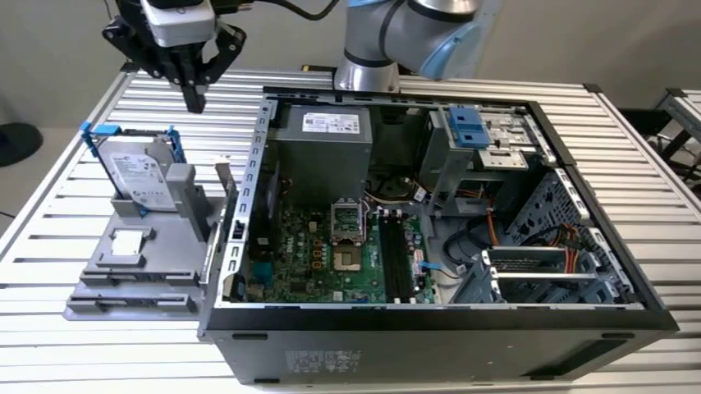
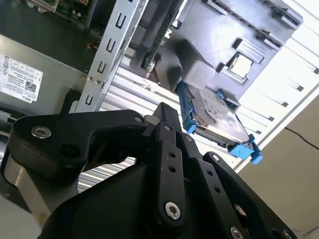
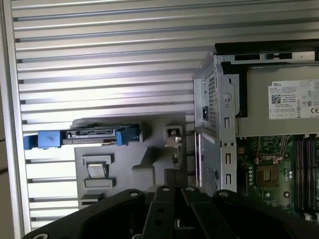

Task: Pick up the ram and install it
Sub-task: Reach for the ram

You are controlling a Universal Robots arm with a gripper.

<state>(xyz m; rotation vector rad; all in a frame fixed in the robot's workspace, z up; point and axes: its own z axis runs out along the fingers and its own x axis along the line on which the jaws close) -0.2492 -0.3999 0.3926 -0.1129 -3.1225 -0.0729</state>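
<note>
Exterior view: black two-fingered hand [image 1: 196, 98] is hovering over the slatted metal surface's [image 1: 38, 279] corner on the exterior view's left, fingers together, gripping nothing.
Ram: slim dark circuit-board strip [image 2: 157, 32] is standing on edge in long grey plastic holder [image 2: 209, 35] at the fixture's front; pick-up and installing are remaining.
Second wrist view: is showing the strip edge-on.

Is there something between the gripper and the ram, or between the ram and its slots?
Nothing visible blocks the gripper from the ram, which stands on edge in the grey fixture. Toward the black slots, the open case's wall stands between them.
</note>
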